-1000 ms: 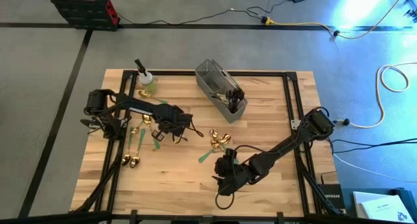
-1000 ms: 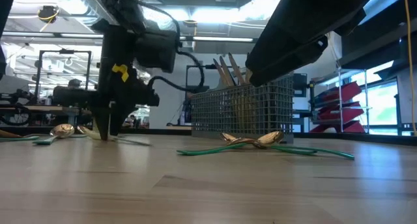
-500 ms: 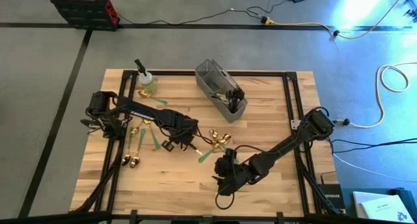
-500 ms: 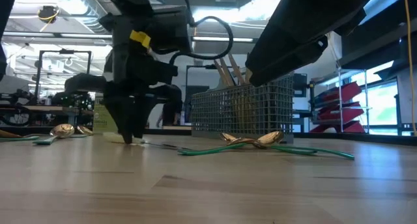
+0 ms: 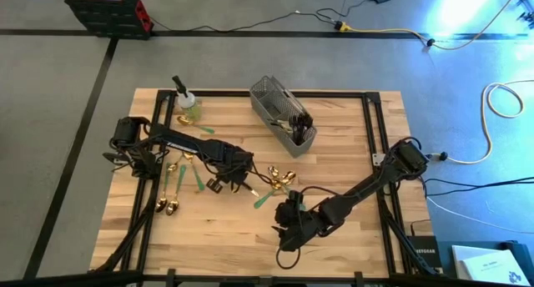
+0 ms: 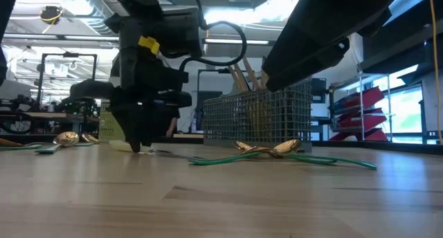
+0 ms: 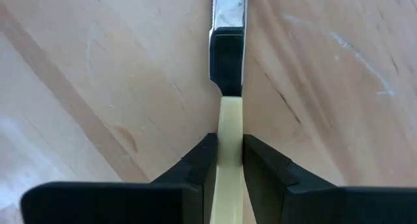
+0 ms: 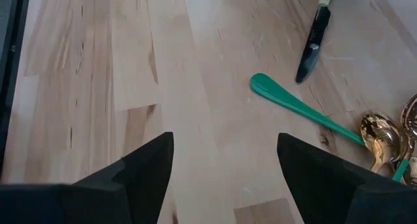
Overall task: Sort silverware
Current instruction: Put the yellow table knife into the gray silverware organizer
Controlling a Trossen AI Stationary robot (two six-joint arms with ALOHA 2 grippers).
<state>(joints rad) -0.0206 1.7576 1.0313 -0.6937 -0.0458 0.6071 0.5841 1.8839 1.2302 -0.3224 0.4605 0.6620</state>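
A: Your left claw is down at the tabletop near its middle, fingers nearly together on the cream handle of a knife. The handle fills the gap between them, so I read it as gripped.

B: Which way does the knife lie from the claw?

A: Straight ahead. Its long axis runs in line with the gap, handle in the fingers, then a black collar, then a shiny serrated blade pointing away. In the low view the claw tips sit at the wood and the blade looks to lie along the surface, so you hold it at one end only.

B: And the caddy?

A: The grey mesh caddy stands toward the far side of the tabletop, well apart from the left claw and already carrying some upright pieces. Your left arm is the nearer one. The coming move, as I judge it, turns on lifting the knife level and bringing its length to suit a compartment.

B: Right claw?

A: The right claw hovers near the front edge, jaws wide and holding nothing. A green-handled gold spoon lies beside the knife's blade.
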